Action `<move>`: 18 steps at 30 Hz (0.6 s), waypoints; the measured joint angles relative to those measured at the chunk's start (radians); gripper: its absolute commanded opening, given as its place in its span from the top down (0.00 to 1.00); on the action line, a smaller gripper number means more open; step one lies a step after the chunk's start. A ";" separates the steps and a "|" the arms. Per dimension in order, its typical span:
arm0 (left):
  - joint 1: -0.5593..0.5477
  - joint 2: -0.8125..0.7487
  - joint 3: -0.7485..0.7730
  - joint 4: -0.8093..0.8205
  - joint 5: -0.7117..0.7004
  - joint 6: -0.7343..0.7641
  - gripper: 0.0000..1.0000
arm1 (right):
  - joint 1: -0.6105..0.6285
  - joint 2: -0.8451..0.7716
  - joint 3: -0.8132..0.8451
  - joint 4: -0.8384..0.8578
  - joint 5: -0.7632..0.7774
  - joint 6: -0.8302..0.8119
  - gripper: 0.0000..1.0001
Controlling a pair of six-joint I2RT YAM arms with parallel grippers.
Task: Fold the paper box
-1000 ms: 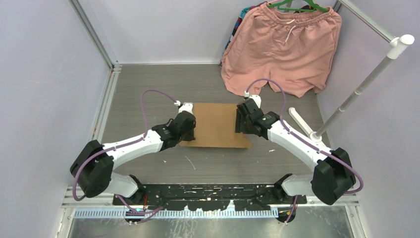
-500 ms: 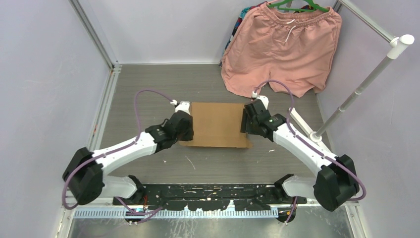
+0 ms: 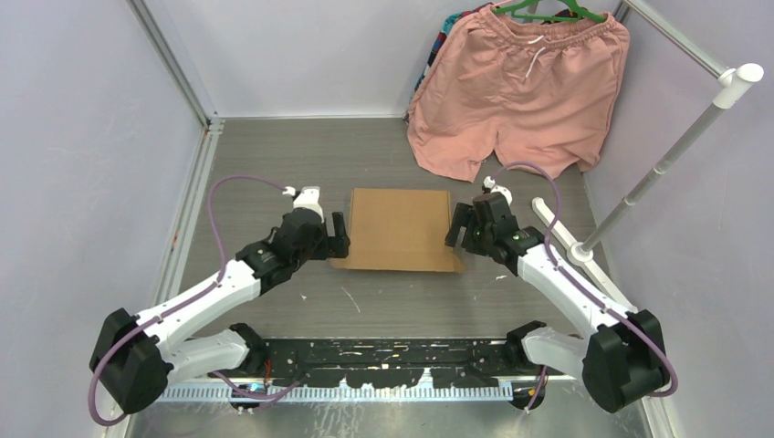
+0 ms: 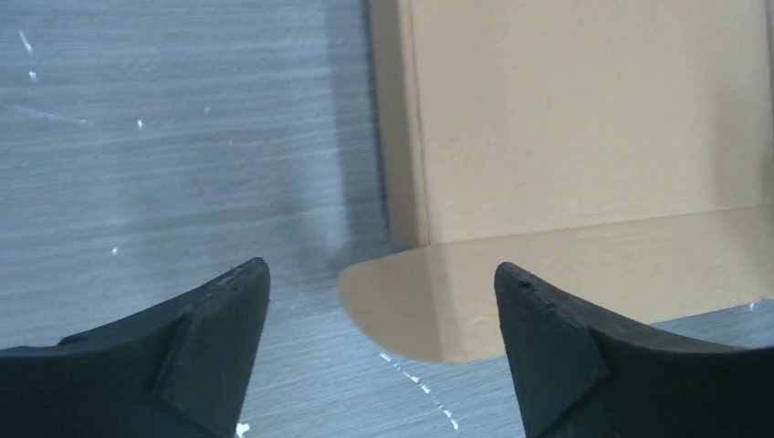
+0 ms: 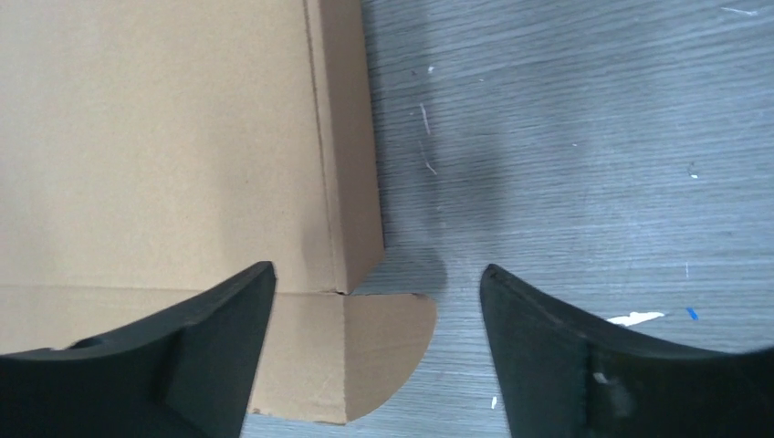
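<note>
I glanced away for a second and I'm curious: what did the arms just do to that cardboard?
The left end effector drew back leftward off the box, the right end effector rightward, and both opened; neither holds it now. The box lies where it was on the table; the shorts hang unchanged.

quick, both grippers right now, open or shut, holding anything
left gripper: open, holding nothing, beside the paper box
right gripper: open, holding nothing
</note>
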 measured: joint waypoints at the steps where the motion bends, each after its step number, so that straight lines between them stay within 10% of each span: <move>1: 0.007 -0.009 -0.019 0.000 0.004 0.006 0.00 | -0.002 -0.011 -0.006 0.006 -0.009 0.004 0.00; 18: 0.098 -0.136 -0.208 0.243 0.224 0.026 0.00 | -0.152 -0.072 -0.167 0.302 -0.339 0.081 0.00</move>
